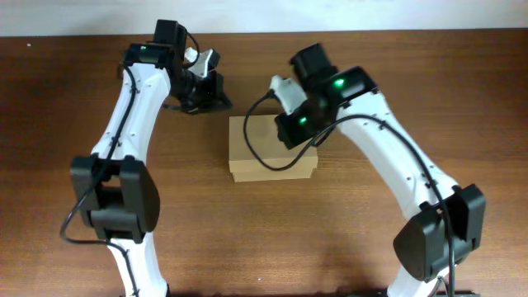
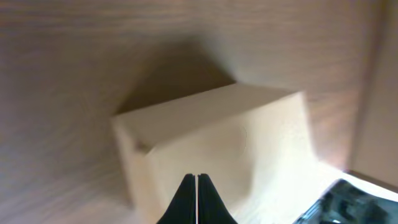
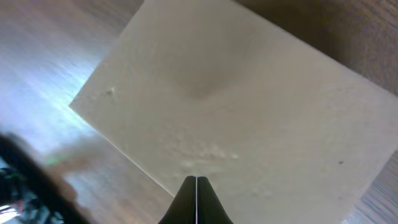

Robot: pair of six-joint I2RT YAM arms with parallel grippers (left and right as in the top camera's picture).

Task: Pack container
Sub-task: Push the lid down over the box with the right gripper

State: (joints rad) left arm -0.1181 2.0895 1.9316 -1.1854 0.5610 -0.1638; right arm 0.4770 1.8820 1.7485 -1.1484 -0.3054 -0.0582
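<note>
Right gripper [image 3: 196, 185] jaws pressed together, empty, poised over box [image 1: 272, 148] lid, likely to press flap flat; contact not discernible. Left gripper [image 2: 196, 182] likewise closed, empty, held off beyond box's far-left corner, clear of work. Box sat at table [image 1: 49, 99] centre, lid down.

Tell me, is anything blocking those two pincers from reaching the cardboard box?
Nothing visible does. The right pincer hangs over the top of the box, and the left pincer points at the box, with only bare table between them.
</note>
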